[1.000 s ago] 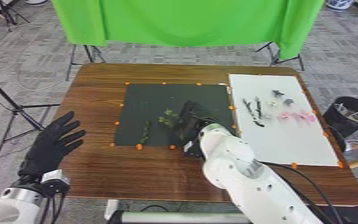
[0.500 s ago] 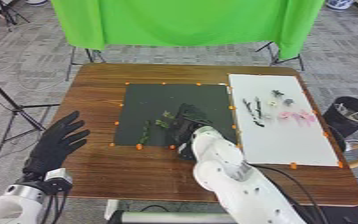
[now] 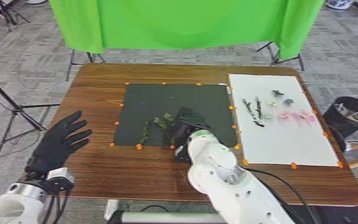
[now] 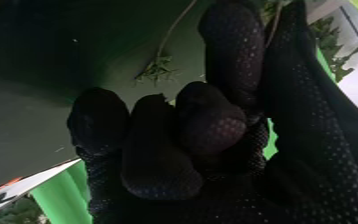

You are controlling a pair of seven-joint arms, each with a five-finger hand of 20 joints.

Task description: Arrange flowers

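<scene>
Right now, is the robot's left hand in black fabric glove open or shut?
Open: the left hand has its fingers straight and spread.

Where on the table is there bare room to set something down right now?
The dark mat is bare along its far half, and so is the white board between the pink flowers and its near edge. It is crowded on the mat's near half, around the right hand and green sprigs.
</scene>
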